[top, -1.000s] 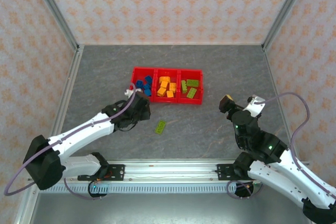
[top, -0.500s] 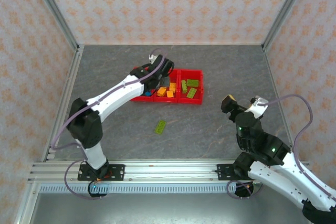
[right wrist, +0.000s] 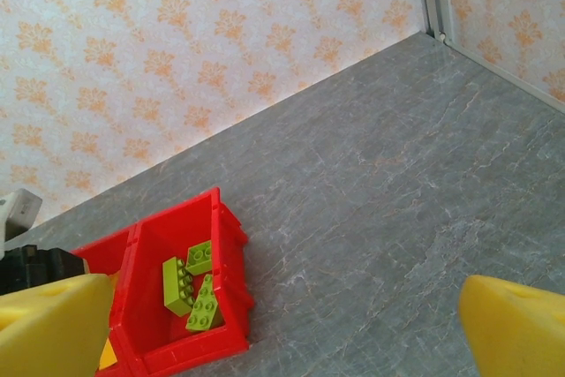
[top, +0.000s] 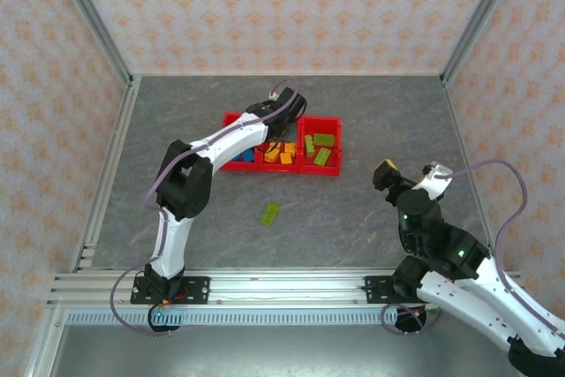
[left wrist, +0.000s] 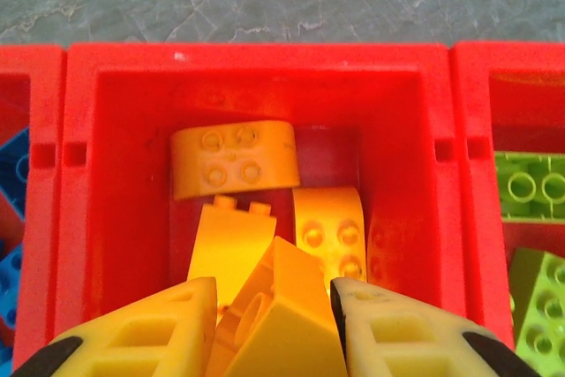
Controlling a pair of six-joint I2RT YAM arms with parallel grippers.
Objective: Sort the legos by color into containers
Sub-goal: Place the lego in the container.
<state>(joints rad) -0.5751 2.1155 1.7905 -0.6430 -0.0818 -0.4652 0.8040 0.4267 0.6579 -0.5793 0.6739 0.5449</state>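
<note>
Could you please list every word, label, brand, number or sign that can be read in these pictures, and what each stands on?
No text can be read anywhere.
The red bins, the orange bricks, green bricks and patterned wall carry no words or numbers.
Any embossing on the bricks is too blurred to read.
</note>
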